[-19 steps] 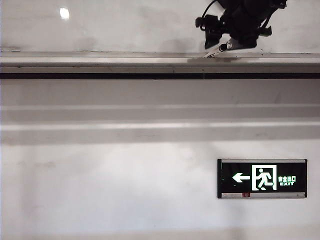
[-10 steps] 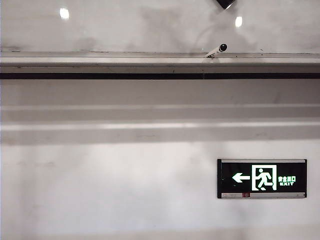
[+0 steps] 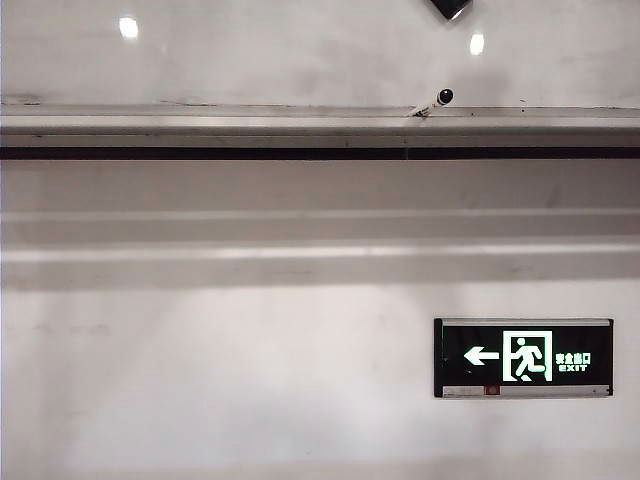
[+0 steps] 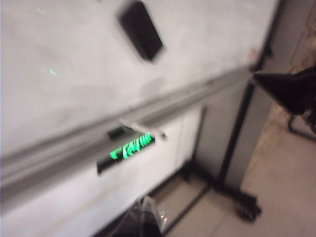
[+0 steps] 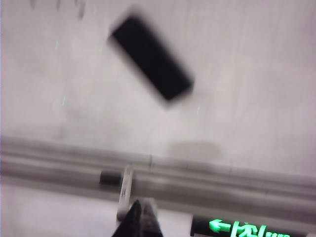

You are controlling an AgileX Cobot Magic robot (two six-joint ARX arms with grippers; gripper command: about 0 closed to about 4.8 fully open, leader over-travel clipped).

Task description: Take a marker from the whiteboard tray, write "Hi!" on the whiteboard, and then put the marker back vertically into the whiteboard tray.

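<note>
The marker (image 3: 432, 102) rests slanted on the silvery whiteboard tray (image 3: 200, 125), below the glossy whiteboard (image 3: 300, 60). In the right wrist view its white barrel (image 5: 125, 190) crosses the tray (image 5: 222, 182), with a small black piece beside its far end. My right gripper (image 5: 141, 207) is shut on nothing, its tips well away from the marker. In the exterior view none of it shows. My left gripper (image 4: 143, 215) is blurred, its fingers meeting in a point, far from the marker (image 4: 143, 129).
A black rectangular block (image 5: 150, 57) sticks to the whiteboard above the tray. A lit green exit sign (image 3: 523, 357) hangs on the wall below. The left wrist view shows the board's dark stand (image 4: 232, 148) on the floor and a dark pointed shape (image 4: 289, 89) at the side.
My right gripper was down at the marker a second ago. It has pulled up and away, out of the exterior view, and the marker stays on the tray.
</note>
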